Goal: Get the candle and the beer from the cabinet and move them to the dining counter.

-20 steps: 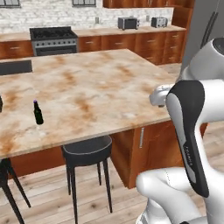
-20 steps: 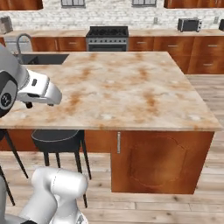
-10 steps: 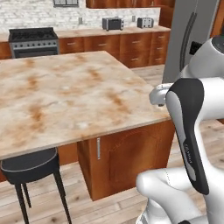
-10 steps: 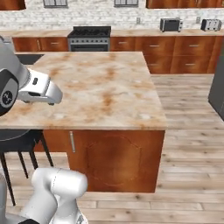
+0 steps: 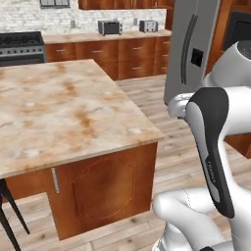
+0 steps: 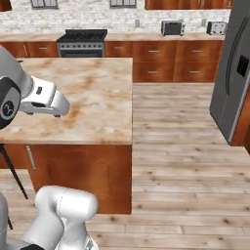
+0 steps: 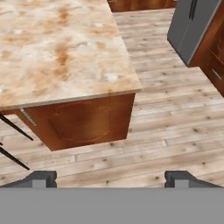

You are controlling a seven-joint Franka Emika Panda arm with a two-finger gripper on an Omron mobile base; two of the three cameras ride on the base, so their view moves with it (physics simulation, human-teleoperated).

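Note:
The dining counter [image 5: 59, 112], beige marble with rust veining on a red-brown base, fills the left of the left base view. The same dining counter [image 6: 93, 97] lies beyond my white hand in the right base view. In the hand view its near corner [image 7: 65, 52] sits above my gripper [image 7: 112, 179], whose fingertips [image 7: 43, 178] stand wide apart and open over wooden floor with nothing between them. The candle and the beer are out of view. Strips of wooden upper cabinets [image 5: 122, 4] line the far wall; I cannot tell which is the cabinet.
A tall grey fridge [image 5: 193, 49] stands at the right, also as fridge [image 6: 234, 73]. A black stove [image 6: 80, 41] and toasters [image 5: 109, 27] sit along the far counter. Dark stool legs [image 5: 10, 215] show at the lower left. Wooden floor [image 6: 180, 146] lies to the right.
The whole scene has slid left as the base moves: a dark bottle on the counter and the stool seats have left the views, and the fridge has come in. The gripper stays open.

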